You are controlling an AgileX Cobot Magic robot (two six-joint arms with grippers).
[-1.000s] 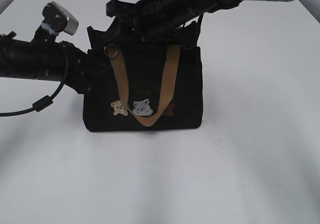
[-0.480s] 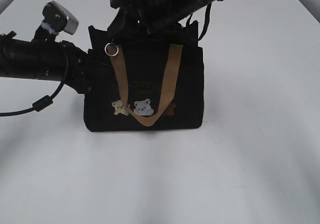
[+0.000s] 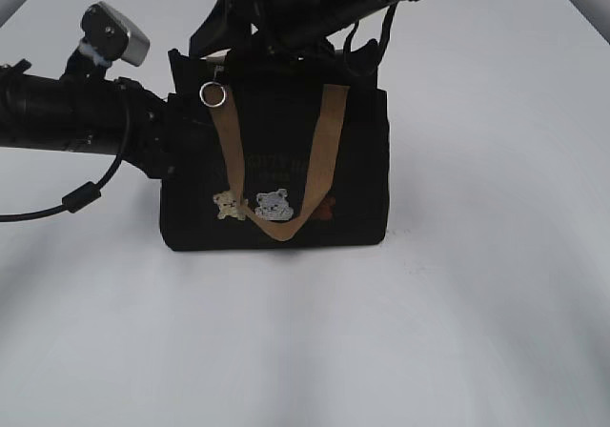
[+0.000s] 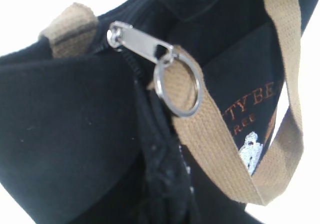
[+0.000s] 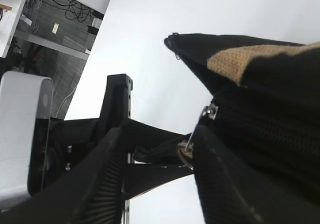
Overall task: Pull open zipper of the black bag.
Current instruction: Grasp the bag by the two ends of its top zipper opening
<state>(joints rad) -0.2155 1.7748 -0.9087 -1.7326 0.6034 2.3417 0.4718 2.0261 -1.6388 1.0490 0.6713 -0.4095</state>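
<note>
Black bag (image 3: 276, 174) stands mid tabletop (image 3: 457, 332); zipper (image 4: 142, 41) ring pull hangs free at its 11 o'clock corner. Left gripper (image 3: 176, 146) jaws pinching the bag's 9 o'clock end. Right gripper (image 5: 155, 179) jaws spread beside the pull.

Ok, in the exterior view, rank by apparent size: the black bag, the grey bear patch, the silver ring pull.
1. black bag, by far the largest.
2. grey bear patch.
3. silver ring pull, a bit smaller than the patch.
All three sit on the bag's front, so nearness hardly skews this.
</note>
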